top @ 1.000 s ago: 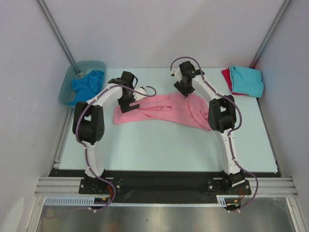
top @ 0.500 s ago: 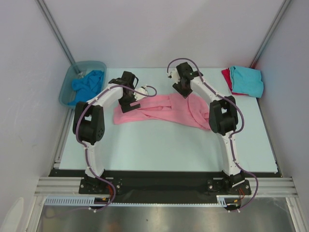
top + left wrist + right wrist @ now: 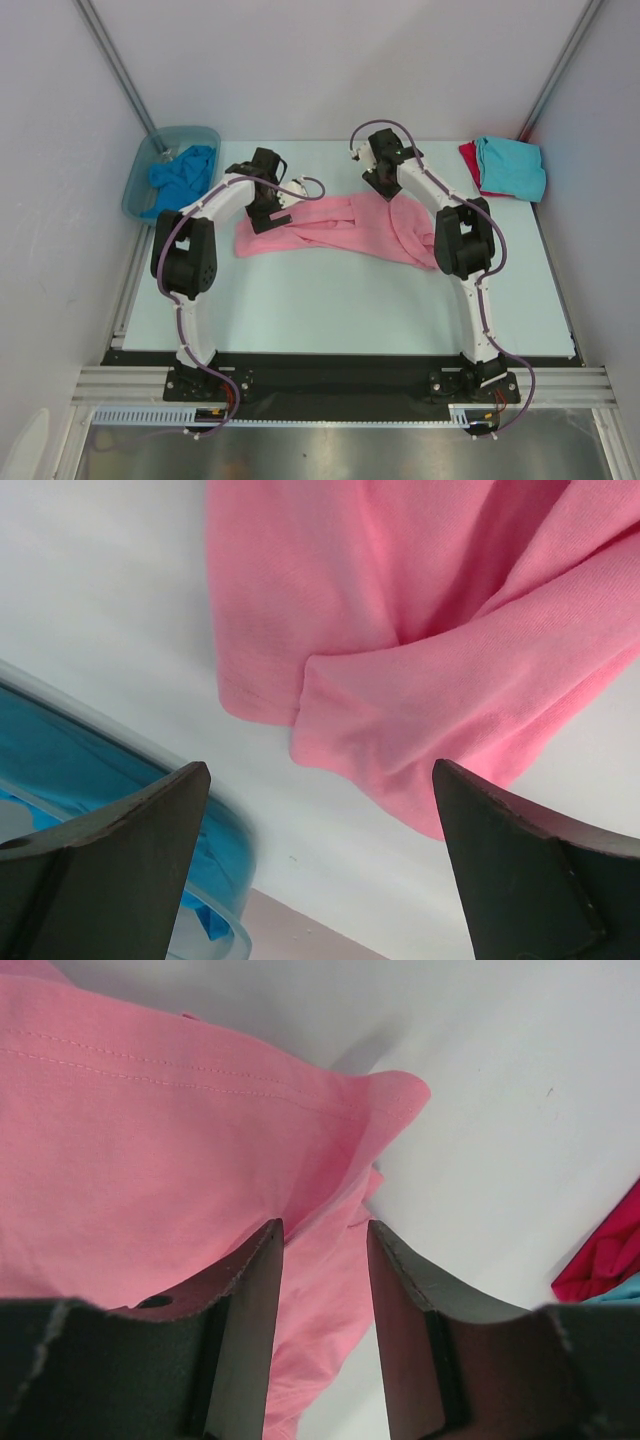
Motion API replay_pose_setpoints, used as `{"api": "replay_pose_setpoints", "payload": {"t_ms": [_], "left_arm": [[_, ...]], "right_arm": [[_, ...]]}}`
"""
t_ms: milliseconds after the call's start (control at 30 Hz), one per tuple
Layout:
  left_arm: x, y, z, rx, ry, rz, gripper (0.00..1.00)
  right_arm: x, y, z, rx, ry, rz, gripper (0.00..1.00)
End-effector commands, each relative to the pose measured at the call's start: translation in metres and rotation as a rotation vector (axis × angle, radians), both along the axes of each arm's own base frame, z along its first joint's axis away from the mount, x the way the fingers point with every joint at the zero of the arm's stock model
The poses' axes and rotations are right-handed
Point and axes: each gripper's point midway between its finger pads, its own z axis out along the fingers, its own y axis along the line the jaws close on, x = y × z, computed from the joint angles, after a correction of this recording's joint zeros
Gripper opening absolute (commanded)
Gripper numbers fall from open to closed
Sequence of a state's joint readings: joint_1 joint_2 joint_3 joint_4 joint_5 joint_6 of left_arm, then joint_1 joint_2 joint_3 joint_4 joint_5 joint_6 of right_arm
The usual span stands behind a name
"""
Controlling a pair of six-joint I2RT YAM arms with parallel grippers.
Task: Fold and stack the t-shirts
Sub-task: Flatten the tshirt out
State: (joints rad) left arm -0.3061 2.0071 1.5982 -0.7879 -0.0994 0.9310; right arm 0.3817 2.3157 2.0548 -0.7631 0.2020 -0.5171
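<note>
Roughly at the middle of the pale desk lies the large light pink cotton t-shirt, bunched into a long crumpled band running left to right; both arms reach over its far edge.

Left gripper hangs above the left end of the pink t-shirt; in the left wrist view its 2 dark fingers stand spread as wide as they go and grasp nothing; the folded pink corner lies on the desk below them; the rim of the translucent grey-blue plastic tub shows beside it.

Right gripper sits low over the far right part of the same shirt; in the right wrist view its fingers stand only a narrow gap apart, straddling a raised fold near the hemmed pink edge; the cloth does not look pinched.

At the far left corner the tub holds the crumpled brighter blue cloth tee; at the far right corner the turquoise cloth tee lies folded on top of the red cloth tee, well apart from the pink one.
</note>
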Motion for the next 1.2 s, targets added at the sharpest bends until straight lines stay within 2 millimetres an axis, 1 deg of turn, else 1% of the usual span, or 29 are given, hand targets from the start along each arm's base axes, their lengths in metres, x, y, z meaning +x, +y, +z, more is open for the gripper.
{"api": "replay_pose_setpoints", "payload": {"t_ms": [0,167,267,300,367,633,733,767,867,900,933,967,1033,1067,1100,1167], "left_arm": [[0.0,-0.007,0.018,-0.041,-0.051,0.005,1.0],[0.0,-0.007,0.018,-0.038,-0.056,0.003,1.0],[0.001,-0.007,0.018,-0.04,-0.059,0.004,1.0],[0.001,-0.007,0.018,-0.039,-0.059,0.003,1.0],[0.002,-0.007,0.02,-0.041,-0.063,0.004,1.0],[0.003,-0.008,0.023,-0.042,-0.069,-0.001,1.0],[0.003,-0.008,0.021,-0.04,-0.07,-0.001,1.0],[0.004,-0.008,0.022,-0.04,-0.071,-0.001,1.0],[0.004,-0.009,0.022,-0.042,-0.071,-0.001,1.0],[0.004,-0.009,0.023,-0.044,-0.073,0.0,1.0],[0.004,-0.009,0.023,-0.044,-0.073,0.0,1.0],[0.004,-0.009,0.023,-0.044,-0.075,0.0,1.0],[0.004,-0.01,0.024,-0.043,-0.078,0.0,1.0],[0.005,-0.009,0.025,-0.042,-0.081,0.005,1.0],[0.006,-0.009,0.027,-0.047,-0.091,0.009,1.0],[0.009,-0.011,0.03,-0.057,-0.106,0.014,1.0]], "right_arm": [[0.008,0.0,0.015,0.007,-0.048,-0.002,0.44],[0.006,0.003,0.011,0.011,-0.037,0.007,0.44],[0.005,0.004,0.007,0.008,-0.026,0.012,0.4],[0.004,0.004,0.005,0.008,-0.019,0.014,0.36],[0.003,0.005,0.002,0.005,-0.011,0.017,0.33],[-0.001,0.006,-0.004,0.003,0.009,0.02,0.32],[-0.003,0.006,-0.007,0.001,0.017,0.024,0.28],[-0.004,0.006,-0.008,0.0,0.021,0.028,0.27],[-0.006,0.006,-0.01,-0.002,0.031,0.031,0.17],[-0.007,0.006,-0.01,-0.002,0.031,0.031,0.07],[-0.006,0.005,-0.01,-0.001,0.029,0.029,0.01],[-0.006,0.005,-0.009,0.0,0.028,0.028,0.0],[-0.001,0.004,-0.002,-0.01,0.0,0.028,0.0],[0.003,0.004,0.007,-0.015,-0.027,0.03,0.0],[0.008,-0.001,0.016,-0.041,-0.058,0.026,0.0],[0.021,-0.002,0.05,-0.043,-0.149,0.026,0.0]]}}
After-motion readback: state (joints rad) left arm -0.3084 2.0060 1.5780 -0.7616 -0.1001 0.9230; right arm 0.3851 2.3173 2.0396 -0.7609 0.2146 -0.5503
